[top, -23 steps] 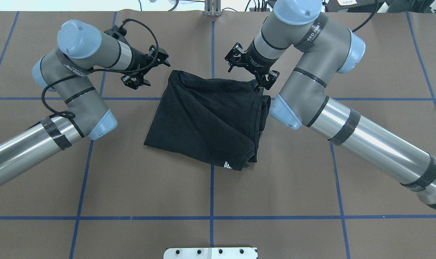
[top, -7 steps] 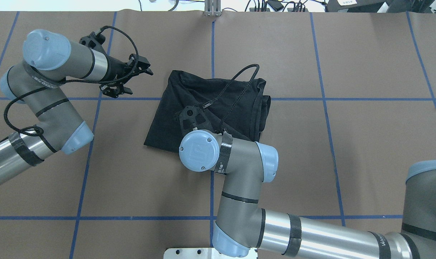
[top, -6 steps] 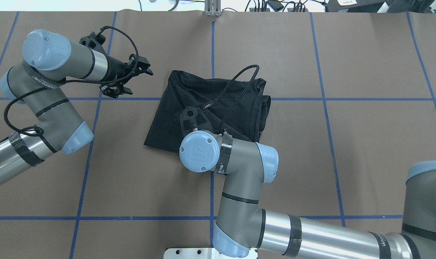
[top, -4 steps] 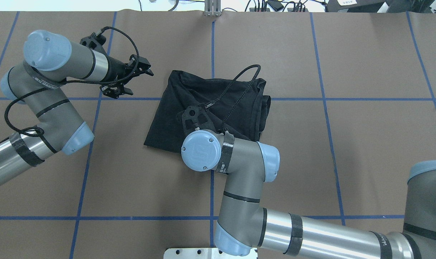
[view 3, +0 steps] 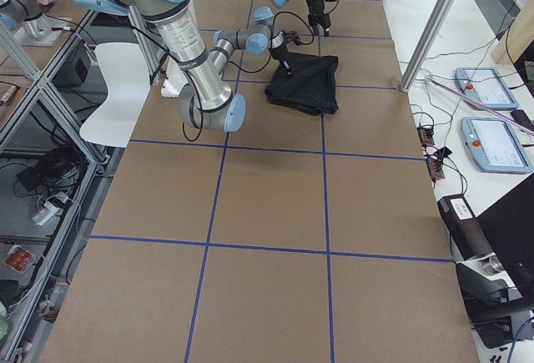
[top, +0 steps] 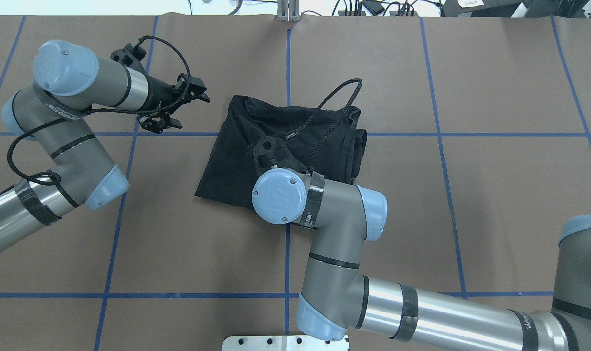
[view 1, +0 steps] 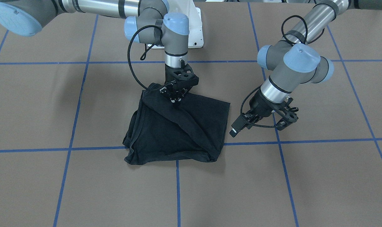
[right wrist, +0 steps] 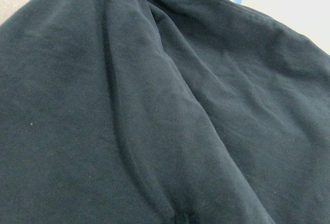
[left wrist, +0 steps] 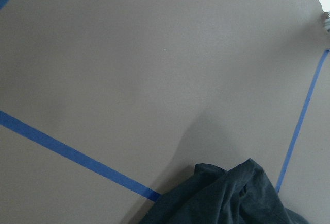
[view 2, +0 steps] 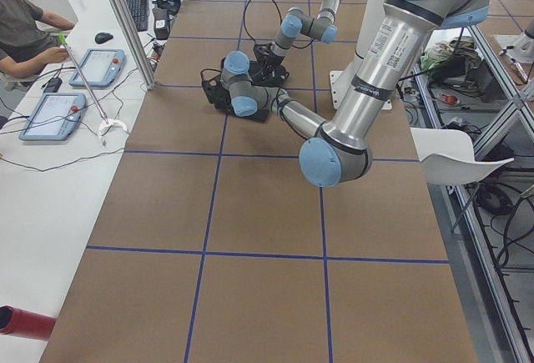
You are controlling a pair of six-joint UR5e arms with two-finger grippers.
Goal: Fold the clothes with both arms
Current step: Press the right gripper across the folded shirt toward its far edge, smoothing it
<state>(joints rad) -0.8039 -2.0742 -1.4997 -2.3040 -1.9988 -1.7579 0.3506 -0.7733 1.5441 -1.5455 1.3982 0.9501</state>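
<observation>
Grabbing just the top fold works best; right tool touches the shirt, grip unclear; left tool spread, empty.

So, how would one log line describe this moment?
left claw: open, off T-shirt | right claw: tip on T-shirt, grip unclear
</observation>
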